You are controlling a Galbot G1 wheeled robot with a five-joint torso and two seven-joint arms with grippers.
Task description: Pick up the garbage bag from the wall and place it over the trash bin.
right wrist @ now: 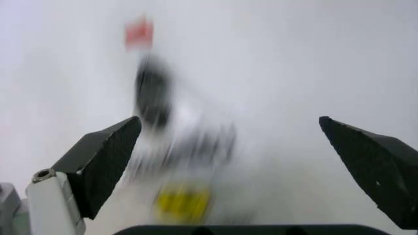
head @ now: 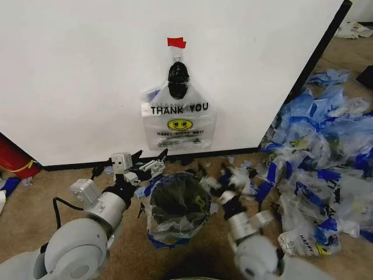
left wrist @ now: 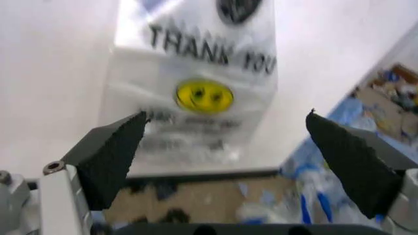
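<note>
The garbage bag [head: 178, 119], see-through with a yellow smiley and "THANK YOU", hangs on the white wall [head: 76, 76] from a black hook [head: 178, 73] under a piece of red tape [head: 176, 42]. Below it on the floor stands the black mesh trash bin [head: 178, 204], with a clear blue-trimmed bag over its rim. My left gripper [head: 150, 168] is open at the bin's left rim, and its wrist view faces the garbage bag [left wrist: 202, 93] between open fingers [left wrist: 111, 161]. My right gripper [head: 224, 179] is open at the bin's right rim, pointing at the blurred garbage bag [right wrist: 186, 161].
A large heap of blue-and-clear plastic bags [head: 326, 157] covers the floor to the right. A red cylinder [head: 14, 160] lies at the wall's base on the left. The wall's black base strip [head: 76, 165] runs just behind the bin.
</note>
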